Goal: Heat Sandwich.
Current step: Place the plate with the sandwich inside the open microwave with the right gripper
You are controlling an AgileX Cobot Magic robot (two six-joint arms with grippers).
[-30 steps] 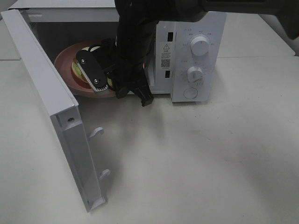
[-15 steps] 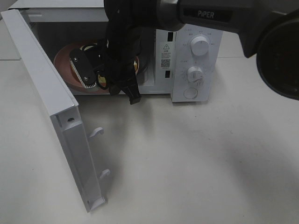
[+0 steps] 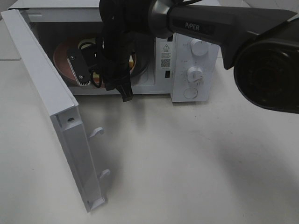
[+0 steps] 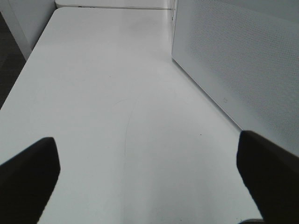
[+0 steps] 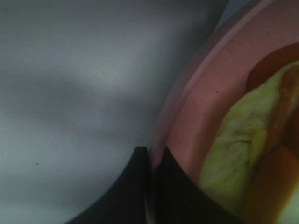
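The sandwich (image 5: 233, 140), yellow-green filling beside a tan crust, lies on a round pink plate (image 5: 196, 107). My right gripper (image 5: 150, 161) is shut on the plate's rim, one dark fingertip on each side of it. In the exterior view my right arm (image 3: 119, 42) reaches into the open microwave (image 3: 196, 60), where the plate (image 3: 61, 58) sits at the left of the cavity. The arm hides most of the sandwich there. My left gripper (image 4: 149, 161) is open over bare white tabletop and holds nothing.
The microwave door (image 3: 51, 98) stands swung open toward the front left, latch hooks facing inward. Two knobs and a round button are on the right-hand panel. A white perforated panel (image 4: 243, 60) stands close beside the left gripper.
My right arm has moved leftward and deeper into the microwave, carrying the plate from the cavity's mouth further inside. The left gripper stays open.
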